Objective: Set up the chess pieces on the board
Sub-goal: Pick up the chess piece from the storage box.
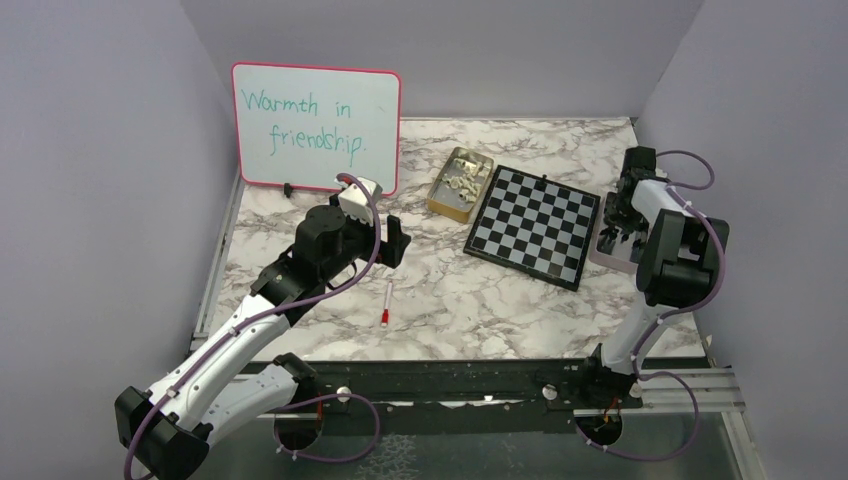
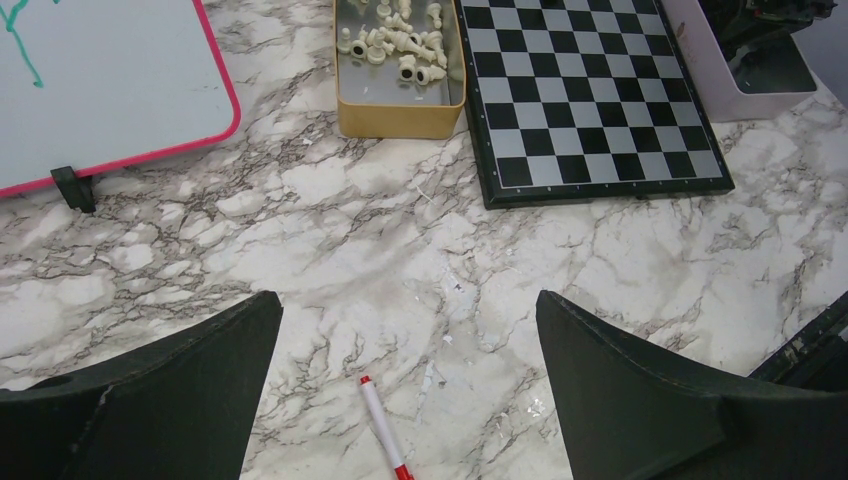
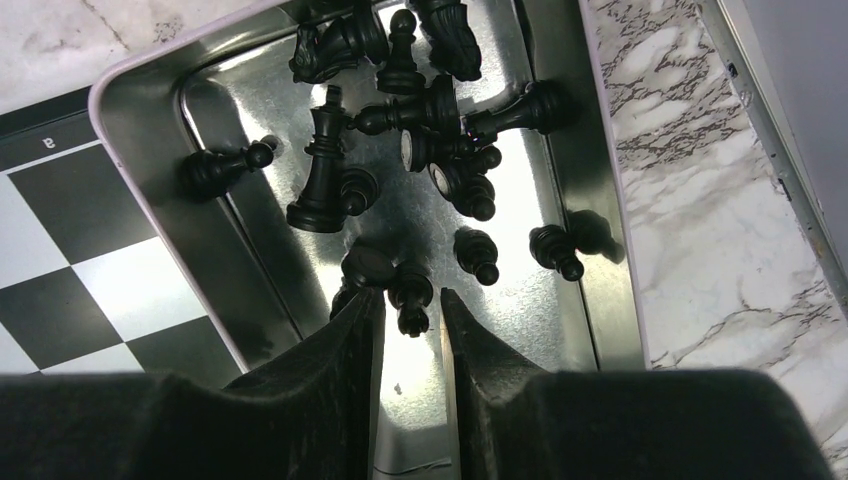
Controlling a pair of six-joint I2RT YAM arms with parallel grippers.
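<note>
Wrist views give you what the overhead camera cannot. From above, your right end effector (image 1: 620,215) is down over a pale tray (image 1: 607,262) just beside the board (image 1: 535,225) on its right, with the fingers hidden under the arm. Its own camera shows them a narrow gap apart over the tray's shiny floor. A black piece (image 3: 410,292) lies in that gap at the tips, and you cannot tell whether they pinch it. Beyond it the black chess pieces (image 3: 420,110) lie tumbled and glossy, most on their sides.

Your left end effector (image 2: 408,300) hangs wide open over the marble worktop (image 2: 480,250), holding nothing, with a red-capped pen (image 2: 383,430) on its near side. Its camera shows the cream chess pieces (image 2: 395,45) heaped in a gold tin (image 2: 400,118) just beside the board's left edge. The board has black and silvery-grey checks inside a thin black rim. It lies flat at the far right, skewed.
</note>
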